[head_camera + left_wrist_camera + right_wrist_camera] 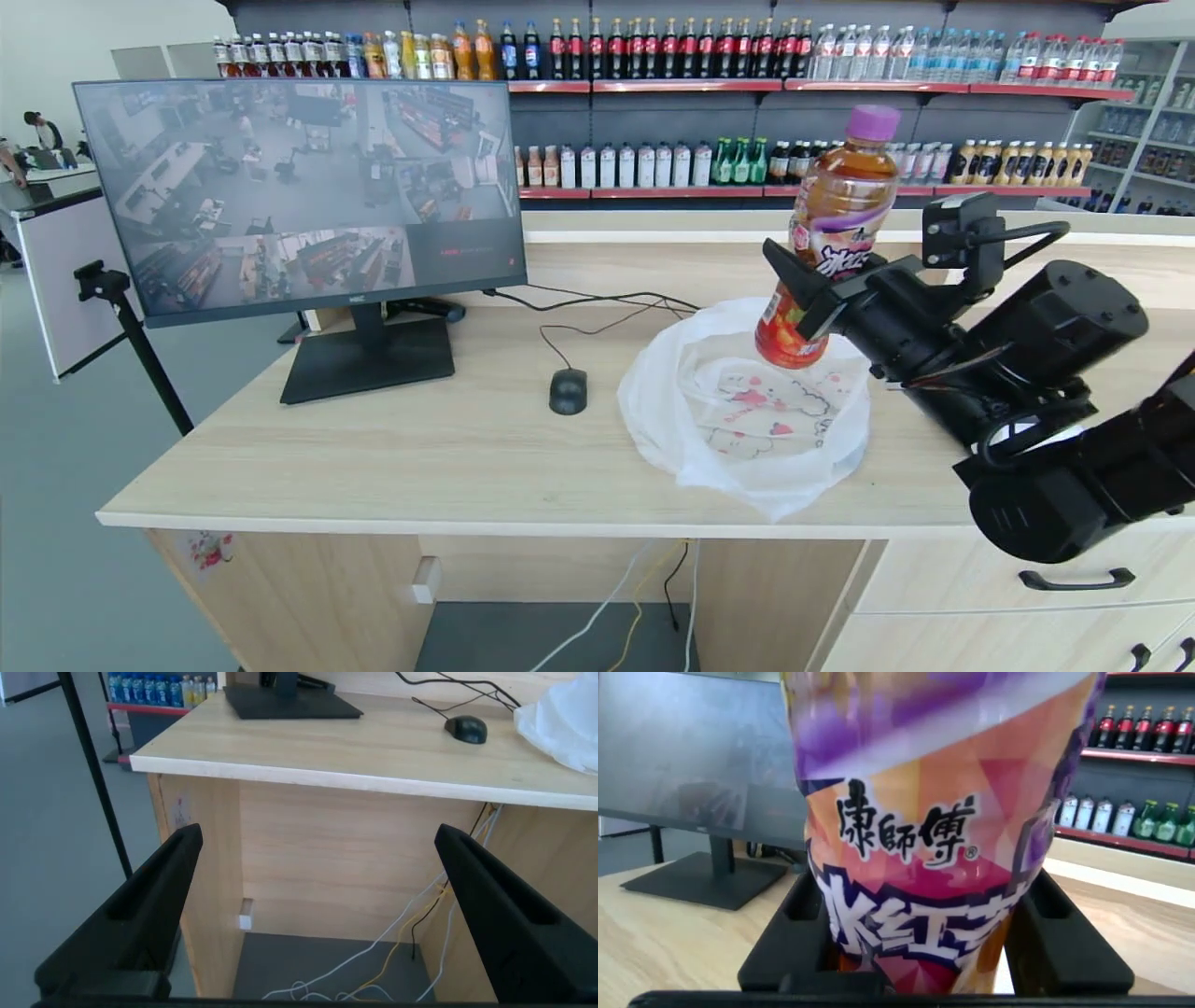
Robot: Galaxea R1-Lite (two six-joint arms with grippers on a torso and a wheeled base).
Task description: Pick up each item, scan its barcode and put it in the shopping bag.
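Right of centre in the head view, the right end effector [810, 301] grips the tilted bottle [837, 224] over the bag [738, 420]. Bagging seems next: centre it over the opening, release low. The left end effector [316, 838] gapes wide.

Pale wood-grain counter [420, 457], smooth and matt, the same laminate look on its side panels. On it, the bag [747, 420]: thin white plastic film, crinkled, faintly see-through, with a soft sheen. The bottle [845, 196] is clear glossy plastic with a shiny printed wrap and a purple plastic cap. The right gripper [794, 294] looks like hard matt black plastic, and so does the left gripper [318, 840]. Mouse [568, 390]: black, slight shine. Monitor [299, 187]: matt black frame and stand.
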